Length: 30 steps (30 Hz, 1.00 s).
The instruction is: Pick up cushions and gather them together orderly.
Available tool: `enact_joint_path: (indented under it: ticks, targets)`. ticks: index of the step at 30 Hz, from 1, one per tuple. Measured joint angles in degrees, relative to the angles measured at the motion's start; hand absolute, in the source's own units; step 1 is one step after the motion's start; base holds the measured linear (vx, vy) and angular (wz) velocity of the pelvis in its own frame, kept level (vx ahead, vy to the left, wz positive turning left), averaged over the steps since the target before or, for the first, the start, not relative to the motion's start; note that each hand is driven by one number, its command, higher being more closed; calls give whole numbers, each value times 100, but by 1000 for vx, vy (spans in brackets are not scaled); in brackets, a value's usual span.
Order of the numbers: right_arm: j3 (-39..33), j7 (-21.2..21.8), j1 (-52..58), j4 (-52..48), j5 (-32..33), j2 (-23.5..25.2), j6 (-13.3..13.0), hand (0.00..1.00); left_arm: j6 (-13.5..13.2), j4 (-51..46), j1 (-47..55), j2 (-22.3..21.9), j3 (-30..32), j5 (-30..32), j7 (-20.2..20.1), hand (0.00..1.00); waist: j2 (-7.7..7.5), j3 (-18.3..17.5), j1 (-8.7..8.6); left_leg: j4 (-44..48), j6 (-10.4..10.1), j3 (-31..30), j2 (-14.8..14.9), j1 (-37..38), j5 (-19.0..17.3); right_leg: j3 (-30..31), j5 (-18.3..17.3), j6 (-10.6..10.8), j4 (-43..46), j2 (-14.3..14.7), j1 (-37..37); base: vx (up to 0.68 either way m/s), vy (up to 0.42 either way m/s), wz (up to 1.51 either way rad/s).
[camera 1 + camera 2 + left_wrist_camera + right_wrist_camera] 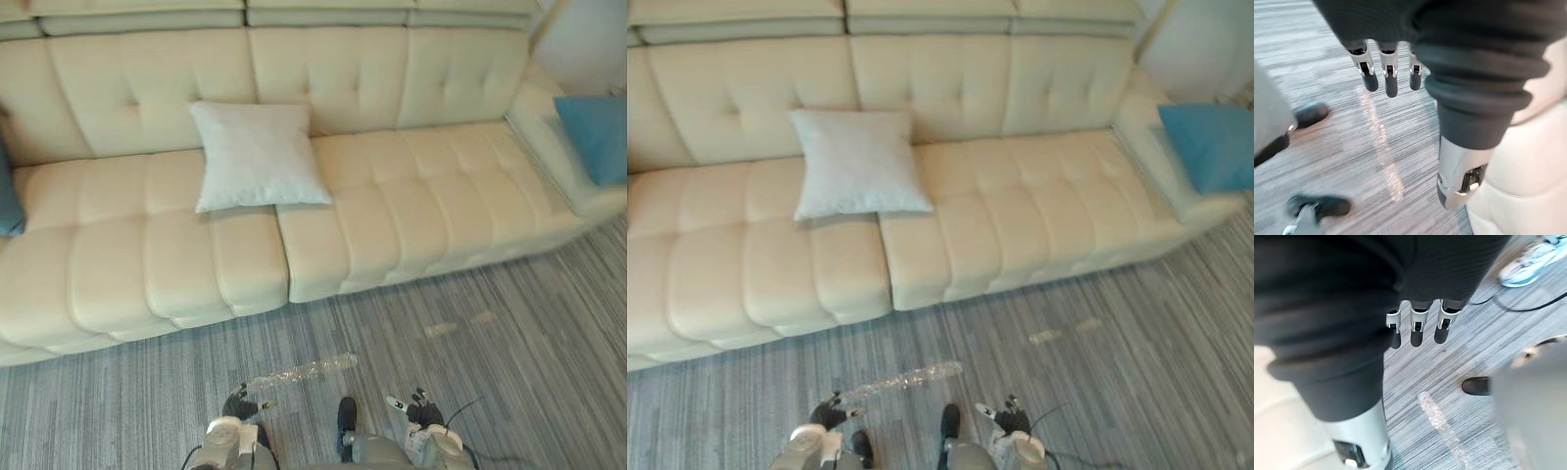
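A white square cushion (257, 155) leans against the backrest near the middle of the cream sofa (411, 196). At the sofa's right end, a blue cushion (596, 135) rests on the arm. The edge of a teal cushion (8, 201) shows at the sofa's far left. Both hands hang low over the carpet, well short of the sofa. My left hand (240, 403) has its fingers (1391, 73) straight and holds nothing. My right hand (419, 409) is likewise open, its fingers (1418, 325) straight over the floor.
Grey striped carpet (470, 333) lies between me and the sofa's front edge, with a shiny streak (299, 372) on it just ahead. A person's light shoe (1528, 262) stands on the floor off to my right.
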Motion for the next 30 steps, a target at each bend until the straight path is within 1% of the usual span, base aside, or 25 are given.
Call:
enact_joint_path:
  ticks: [2,3,4,5,6,7,9,10,11,12,13,14,15,16,18,19,20,21,22,23,24,26,28,29,30]
  targets:
    - [0,-2,-40,8,-32,-56,0,0,2,-50,70,62,-3,0,6,0,61,-26,7,-37,-102,424,241,88,-9,-899,-301,57,421,-451,10,-81,-114,-61]
    - [4,-5,-59,25,-37,-60,11,0,6,-47,100,65,-8,-1,8,0,1,-59,48,-43,-225,657,315,133,33,-1313,-371,51,551,-763,-1,-62,-171,-78]
    - [44,-2,-58,28,-37,-43,22,0,9,-42,205,70,-10,-3,9,0,-149,-146,60,-15,-360,834,318,189,54,-1433,-181,60,508,-996,-27,-26,-278,-98]
    - [93,3,-57,24,-37,-26,22,0,24,-13,310,84,-16,-3,9,0,-338,-222,55,25,-562,948,274,287,25,-1252,76,483,266,-1049,-29,-4,-367,-114]
    - [91,0,-123,38,-36,-83,24,0,63,55,270,48,-26,-3,11,0,-187,-186,67,-4,-659,973,475,379,66,-996,55,478,129,-693,-35,2,-453,-136]
    - [92,5,-110,34,-26,-142,3,0,88,107,250,-34,-183,-2,3,0,-10,-187,47,-80,-627,987,726,476,242,-722,154,333,-260,-221,7,9,-362,-132]
    - [37,7,-95,114,-16,-259,15,0,96,128,209,-191,-227,-2,4,0,171,-180,44,137,-618,965,1086,645,259,-417,107,122,-378,226,4,37,-317,-132]
    - [1,10,-63,217,-3,-255,18,0,96,131,181,-247,-221,-3,4,0,149,-157,32,819,-402,677,1361,556,323,-132,-36,13,-311,436,12,49,-322,-122]
    - [-4,11,-16,225,2,-250,21,0,93,126,184,-277,-224,-2,-2,0,105,-136,34,1340,20,306,1450,360,351,34,-102,-24,-294,512,35,43,-304,-122]
    - [-8,11,35,225,27,-251,16,0,78,58,192,-344,-223,-1,-11,0,83,-83,53,2062,208,-648,1359,44,146,295,-195,-7,-320,605,118,81,-207,-139]
    - [-53,-2,27,261,49,-334,16,0,39,-56,197,-427,-234,-7,-11,0,105,17,95,2624,-182,-1725,812,-208,-343,689,-250,-75,-390,715,259,124,-148,-144]
    - [-96,-18,41,269,58,-360,16,0,11,-84,195,-437,-251,-9,-16,0,125,57,84,2777,-320,-2019,533,-336,-535,844,-254,-88,-424,753,340,140,-53,-135]
    - [-176,-43,121,268,95,-368,8,0,-3,-158,202,-434,-344,-25,-7,0,127,85,83,2777,-381,-2254,173,-542,-691,1011,-251,-126,-472,777,452,147,-35,-92]
    - [-205,-51,182,268,110,-369,6,0,-12,-173,209,-433,-413,-60,-3,0,164,104,83,2616,-401,-2308,-69,-694,-708,1113,-252,-129,-517,805,533,141,-16,-94]
    - [-389,-54,240,252,247,-360,5,0,-27,-272,182,-462,-540,-120,-11,0,327,137,94,1588,-340,-2468,-564,-1063,-625,1463,-252,-124,-670,986,628,114,14,-95]
    - [-410,-56,234,227,259,-367,0,0,-22,-269,168,-468,-562,-121,-13,0,407,125,132,1138,-348,-2613,-697,-1186,-505,1594,-249,-122,-726,1083,631,140,75,-124]
    - [-418,-64,236,227,262,-354,-6,0,-26,-299,161,-451,-558,-125,-13,0,424,131,260,899,-280,-2863,-817,-1169,13,1838,-206,-77,-832,1182,682,248,108,-135]
    - [-388,-70,225,223,270,-261,-5,0,-19,-276,147,-415,-555,-124,-12,0,397,88,345,777,-70,-2881,-913,-1048,42,2090,-167,-11,-944,1202,806,362,112,-116]
    - [-382,-62,210,179,269,-182,-26,0,3,-243,113,-375,-558,-125,-21,0,321,41,277,785,43,-2928,-991,-1029,-102,2226,-216,79,-940,1179,786,342,79,-69]
    - [-390,-59,225,186,268,-154,-18,0,5,-244,95,-382,-558,-125,-27,0,282,64,273,832,100,-2867,-1006,-976,-197,2290,-322,161,-786,1139,734,332,73,-41]
    - [-397,-65,262,149,254,-88,-11,0,21,-262,87,-402,-552,-126,-41,0,209,31,263,846,112,-2685,-1025,-891,-305,2375,-547,256,-351,1039,591,334,96,-49]
    - [-402,-47,341,-36,221,-53,-10,0,42,-252,108,-424,-568,-125,-45,0,167,19,282,901,281,-2386,-1074,-548,-559,2507,-916,617,922,869,221,338,112,-61]
    - [-396,-43,252,-34,206,-43,-5,0,112,-197,196,-372,-623,-120,-38,0,134,22,228,886,398,-2174,-1139,-20,-810,2342,-986,850,2713,617,-329,383,85,-46]
    - [-390,-43,213,-21,203,-35,-3,0,126,-113,179,-331,-696,-117,-38,0,95,31,175,801,419,-2128,-1153,211,-848,2166,-1074,767,3094,491,-421,385,17,-16]
    - [-370,-27,198,-17,196,-29,-1,0,129,-53,148,-308,-745,-117,-34,0,104,33,113,564,420,-2095,-1127,532,-849,1875,-1187,601,3232,350,-518,403,-31,-11]
